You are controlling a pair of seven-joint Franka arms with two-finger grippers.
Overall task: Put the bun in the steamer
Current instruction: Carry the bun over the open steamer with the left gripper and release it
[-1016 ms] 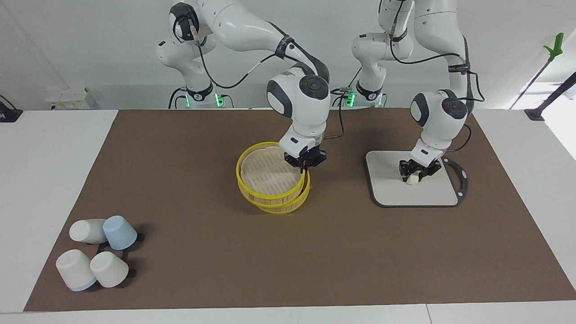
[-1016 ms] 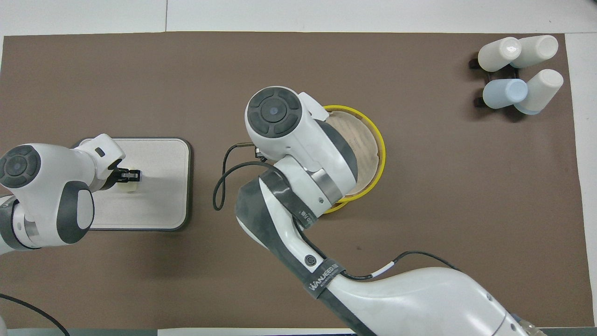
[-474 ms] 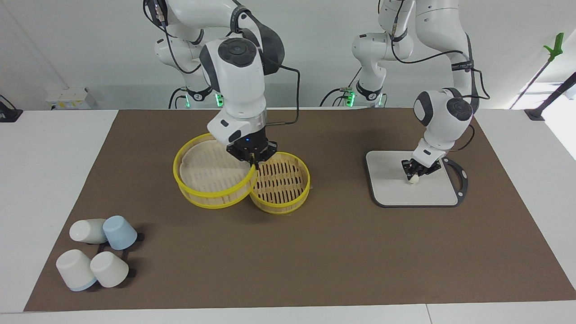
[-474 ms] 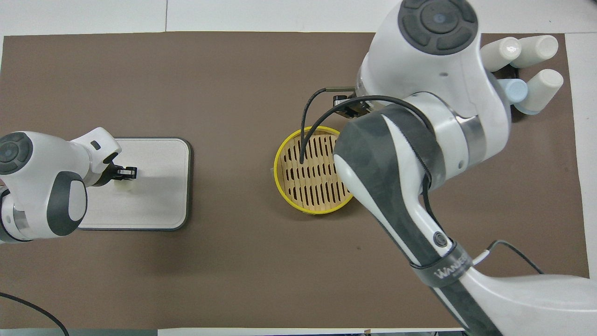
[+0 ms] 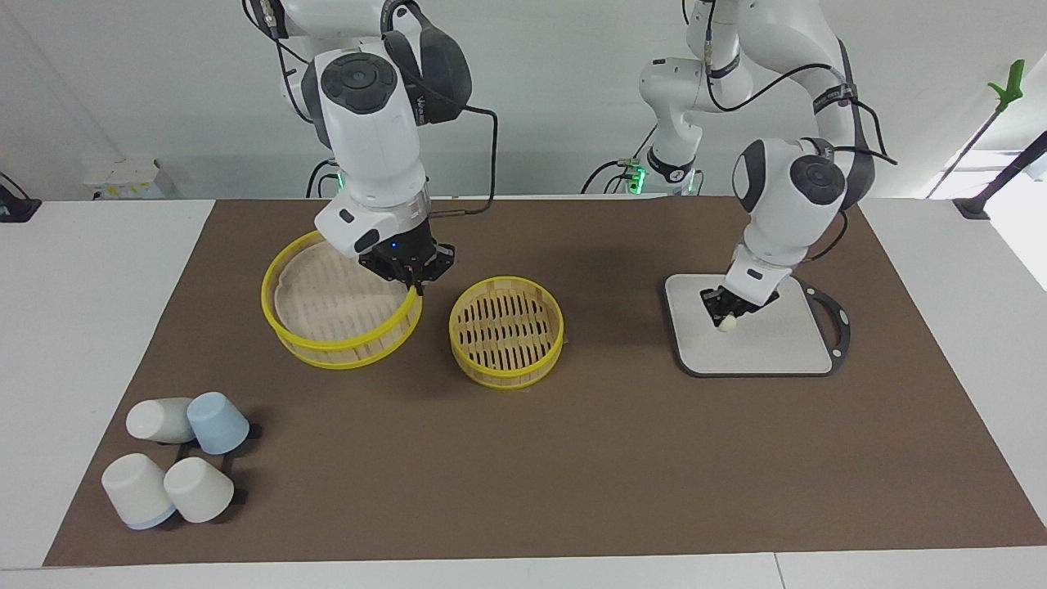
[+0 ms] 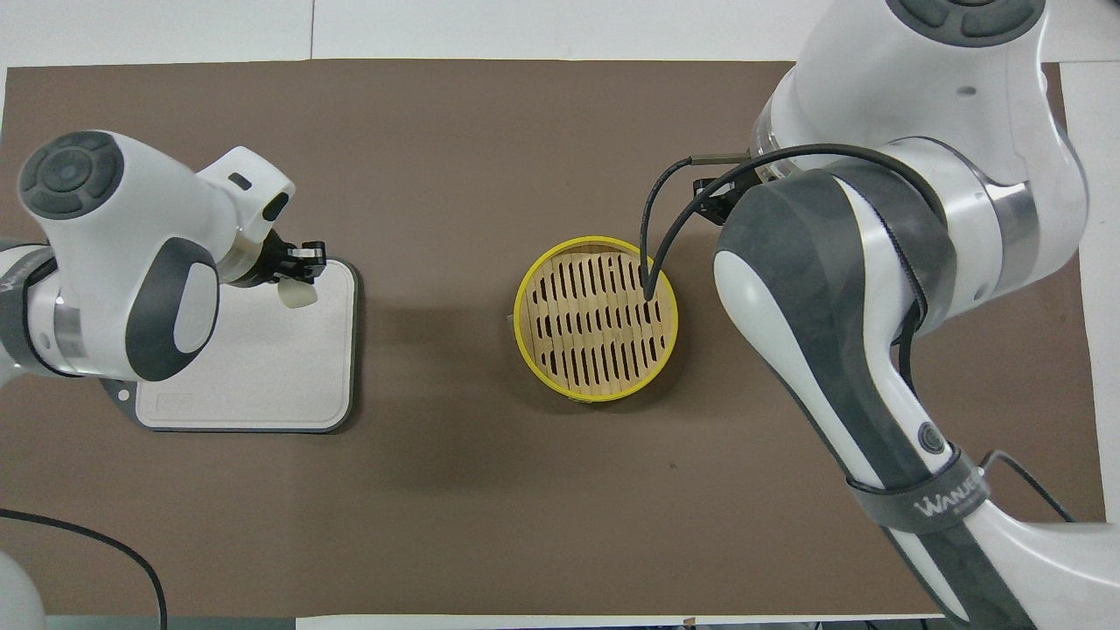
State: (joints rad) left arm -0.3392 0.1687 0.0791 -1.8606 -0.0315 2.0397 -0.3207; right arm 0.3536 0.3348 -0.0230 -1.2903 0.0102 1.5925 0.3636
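The steamer basket (image 5: pixel 507 372) stands open mid-mat, its slatted bottom bare; in the overhead view its yellow rim (image 6: pixel 520 315) shows whole. My right gripper (image 5: pixel 406 276) is shut on the rim of the steamer lid (image 5: pixel 327 304) and holds it tilted high above the mat, beside the basket toward the right arm's end. My left gripper (image 5: pixel 728 304) is shut on the bun (image 5: pixel 725 324), raised a little over the grey board (image 5: pixel 777 343). In the overhead view the left gripper (image 6: pixel 302 262) holds the bun (image 6: pixel 298 295) over the board's (image 6: pixel 254 376) edge.
Several upturned pale and blue cups (image 5: pixel 176 466) lie on a black rack at the right arm's end, farthest from the robots. In the overhead view my right arm (image 6: pixel 875 262) covers the lid and the cups.
My right gripper has carried the lid off the basket toward the right arm's end. My left gripper has lifted the bun off the board and shifted it toward the steamer.
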